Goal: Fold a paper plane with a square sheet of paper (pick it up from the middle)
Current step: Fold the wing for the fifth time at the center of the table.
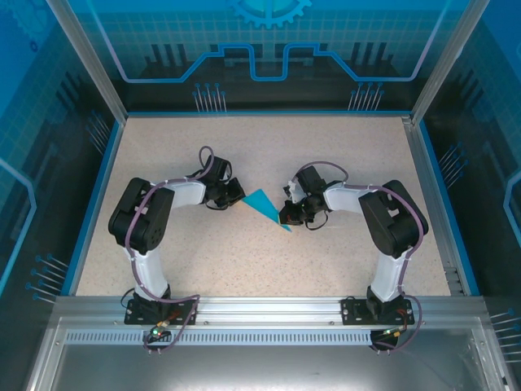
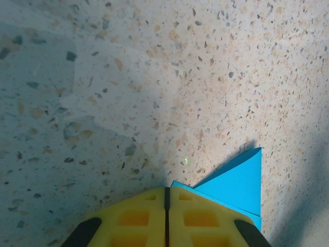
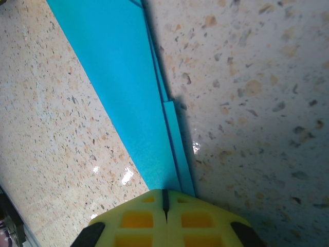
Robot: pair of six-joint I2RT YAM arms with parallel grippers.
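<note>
The cyan-blue sheet of paper [image 1: 264, 206] lies on the speckled table, folded into a slim pointed dart with layered edges. Its wide end points to the upper left and its tip to the lower right. My left gripper [image 1: 236, 195] is shut, its yellow fingertips [image 2: 190, 203] lying over the wide corner of the paper [image 2: 239, 180]. My right gripper [image 1: 286, 216] is shut too, its fingertips [image 3: 149, 206] on top of the narrow end of the paper [image 3: 123, 87]. The paper runs under both sets of fingers, hiding whether any layer is pinched.
The speckled tabletop [image 1: 350, 147] is bounded by a blue rim [image 1: 96, 195] and transparent enclosure walls with metal posts [image 1: 85, 57]. A metal rail [image 1: 269, 308] carrying both arm bases runs along the near edge.
</note>
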